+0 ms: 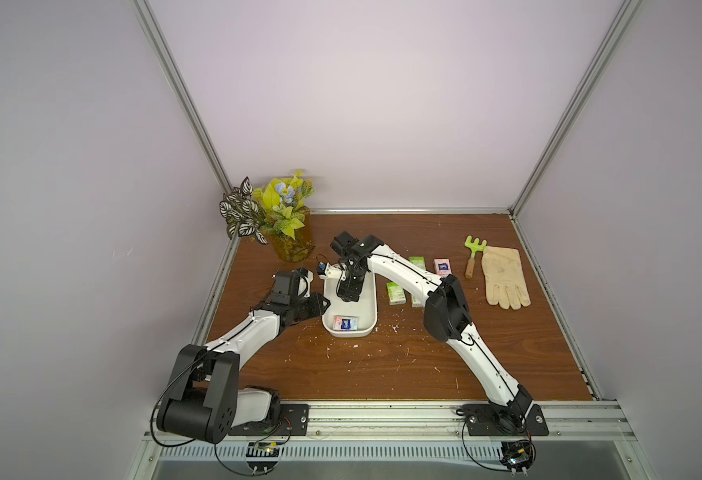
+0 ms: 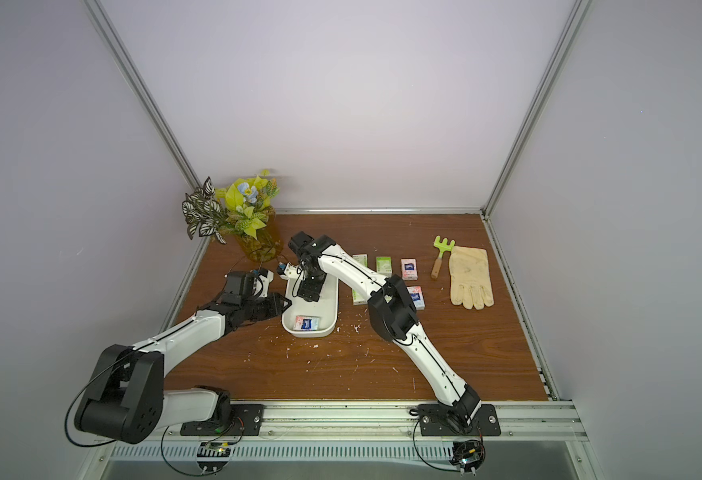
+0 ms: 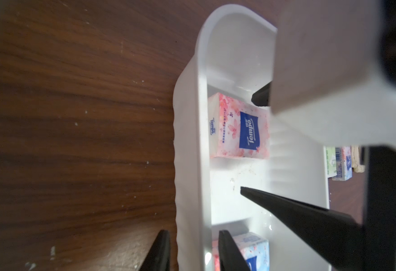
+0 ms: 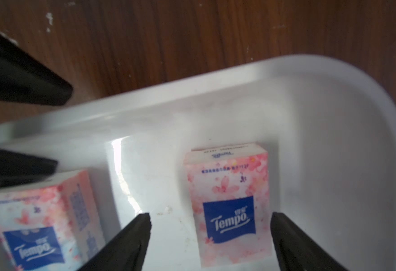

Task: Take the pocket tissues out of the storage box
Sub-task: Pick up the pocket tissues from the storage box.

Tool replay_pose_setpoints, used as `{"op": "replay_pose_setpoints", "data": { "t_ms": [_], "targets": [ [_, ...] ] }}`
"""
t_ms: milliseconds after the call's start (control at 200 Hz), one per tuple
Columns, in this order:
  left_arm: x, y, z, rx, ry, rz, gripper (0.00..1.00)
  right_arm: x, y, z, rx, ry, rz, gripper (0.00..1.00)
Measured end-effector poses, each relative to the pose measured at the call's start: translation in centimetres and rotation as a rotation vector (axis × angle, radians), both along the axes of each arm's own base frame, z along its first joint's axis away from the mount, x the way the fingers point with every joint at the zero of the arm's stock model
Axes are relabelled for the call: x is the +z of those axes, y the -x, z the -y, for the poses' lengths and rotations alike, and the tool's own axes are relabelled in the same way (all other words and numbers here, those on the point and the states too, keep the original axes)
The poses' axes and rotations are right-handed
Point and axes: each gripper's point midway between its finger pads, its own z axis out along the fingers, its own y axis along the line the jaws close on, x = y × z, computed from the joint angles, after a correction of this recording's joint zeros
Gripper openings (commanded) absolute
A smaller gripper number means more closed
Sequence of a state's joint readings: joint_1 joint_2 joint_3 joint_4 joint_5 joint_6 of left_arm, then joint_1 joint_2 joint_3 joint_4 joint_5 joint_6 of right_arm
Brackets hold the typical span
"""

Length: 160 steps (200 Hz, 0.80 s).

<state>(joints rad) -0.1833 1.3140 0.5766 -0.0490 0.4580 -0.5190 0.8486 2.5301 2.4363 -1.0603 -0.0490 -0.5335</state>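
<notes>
Glossy white plastic storage box; wood-grain table.

Two tissue packets are seen lying inside the storage box. Right of the box, further packets are laid on the surface; beyond them, a rake and glove. A vase is placed behind-left of the box.

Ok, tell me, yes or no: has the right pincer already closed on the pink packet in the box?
No: the right pincer stands open, one finger on each side of the pink packet, with visible gaps between them.
</notes>
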Motion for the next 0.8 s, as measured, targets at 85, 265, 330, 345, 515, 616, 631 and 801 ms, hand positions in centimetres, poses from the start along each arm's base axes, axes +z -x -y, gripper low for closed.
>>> {"op": "replay_pose_setpoints", "data": {
  "t_ms": [85, 265, 330, 345, 515, 616, 631, 801],
  "targets": [
    [0.0, 0.0, 0.0, 0.000, 0.000, 0.000, 0.31, 0.0, -0.3, 0.1, -0.001, 0.006, 0.015, 0.91],
    [-0.3, 0.2, 0.0, 0.000, -0.001, -0.008, 0.30, 0.2, -0.8, 0.0, 0.004, -0.004, 0.032, 0.93],
    [-0.3, 0.2, 0.0, 0.000, -0.001, -0.008, 0.30, 0.2, -0.8, -0.1, 0.009, -0.005, 0.033, 0.93],
    [-0.3, 0.2, 0.0, 0.000, -0.001, -0.008, 0.30, 0.2, -0.9, 0.0, 0.009, -0.005, 0.033, 0.93],
    [-0.3, 0.2, 0.0, 0.000, -0.001, -0.008, 0.29, -0.4, -0.7, -0.2, 0.022, -0.011, 0.017, 0.92],
    [-0.3, 0.2, 0.0, 0.000, -0.001, -0.008, 0.29, -1.3, -0.7, -0.2, 0.023, -0.007, 0.003, 0.91],
    [-0.3, 0.2, 0.0, 0.000, -0.001, -0.008, 0.29, -1.5, -0.7, -0.2, 0.025, -0.005, 0.000, 0.90],
    [-0.3, 0.2, 0.0, 0.000, -0.001, -0.008, 0.28, -2.8, -0.5, -0.2, 0.030, 0.005, -0.022, 0.85]
  ]
}}
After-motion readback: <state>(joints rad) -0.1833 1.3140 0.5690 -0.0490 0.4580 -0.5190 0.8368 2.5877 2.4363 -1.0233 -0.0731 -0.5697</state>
